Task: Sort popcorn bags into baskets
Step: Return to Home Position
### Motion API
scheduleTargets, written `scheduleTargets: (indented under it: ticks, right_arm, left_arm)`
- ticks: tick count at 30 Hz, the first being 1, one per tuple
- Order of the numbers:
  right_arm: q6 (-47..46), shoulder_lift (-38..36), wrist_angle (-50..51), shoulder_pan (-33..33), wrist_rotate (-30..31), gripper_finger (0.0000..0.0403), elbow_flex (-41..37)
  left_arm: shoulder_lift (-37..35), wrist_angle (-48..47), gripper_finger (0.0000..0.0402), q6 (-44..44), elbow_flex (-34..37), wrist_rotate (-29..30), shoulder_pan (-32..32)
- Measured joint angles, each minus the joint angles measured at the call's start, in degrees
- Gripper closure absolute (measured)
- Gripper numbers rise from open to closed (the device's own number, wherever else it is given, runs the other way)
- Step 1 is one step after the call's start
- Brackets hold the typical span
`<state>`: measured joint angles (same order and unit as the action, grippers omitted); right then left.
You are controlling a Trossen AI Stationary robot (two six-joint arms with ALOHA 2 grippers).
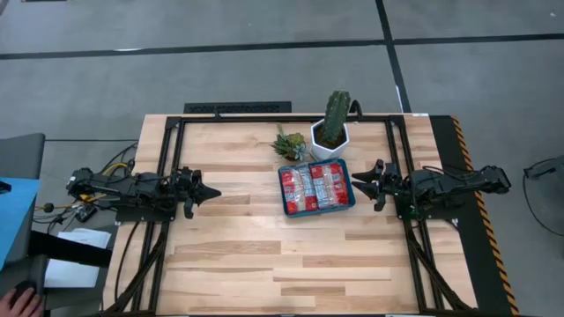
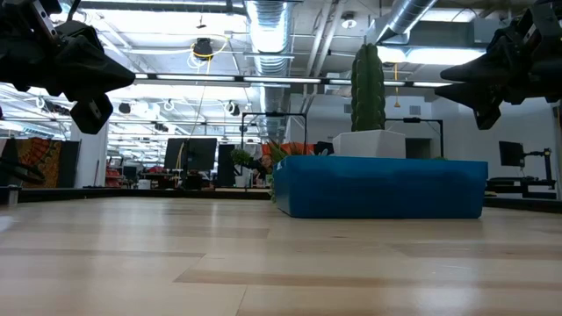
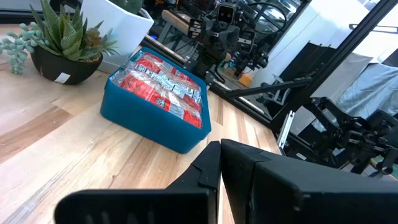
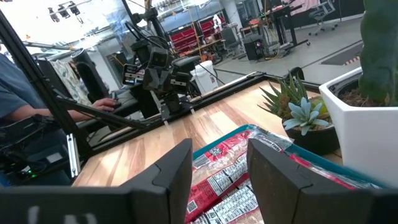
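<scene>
Several red popcorn bags (image 1: 315, 187) with white label panels lie flat and packed together inside the teal-blue tray (image 1: 352, 199), which rests on the table right of centre. The left wrist view shows the bags (image 3: 163, 84) filling the tray (image 3: 155, 124). The right wrist view shows bags (image 4: 230, 180) just below my right fingers. My left gripper (image 1: 214, 190) hovers above the table near its left side, shut and holding nothing. My right gripper (image 1: 355, 180) hangs just right of the tray, open and holding nothing. In the low view both grippers are well above the tray wall (image 2: 378, 189).
A white hexagonal pot with a tall cactus (image 1: 330, 132) stands right behind the tray. A small succulent in a dark pot (image 1: 291, 143) sits to the pot's left. Bare wood stretches across the near half of the table. A person's hand (image 1: 18, 299) shows off the table's left edge.
</scene>
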<state>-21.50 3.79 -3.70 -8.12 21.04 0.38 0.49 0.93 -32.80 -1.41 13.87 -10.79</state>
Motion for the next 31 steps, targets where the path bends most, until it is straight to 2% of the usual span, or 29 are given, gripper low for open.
scheduleTargets:
  ticks: [10, 31]
  right_arm:
    - [0.0, 0.0, 0.0, 0.0, 0.0, 0.0237, -0.02]
    - [0.0, 0.0, 0.0, 0.0, 0.0, 0.023, -0.02]
  left_arm:
    - [-0.02, 0.0, 0.0401, 0.0, 0.0, 0.0, 0.0]
    - [-0.01, 0.0, 0.0401, 0.0, -0.02, 0.0, 0.0]
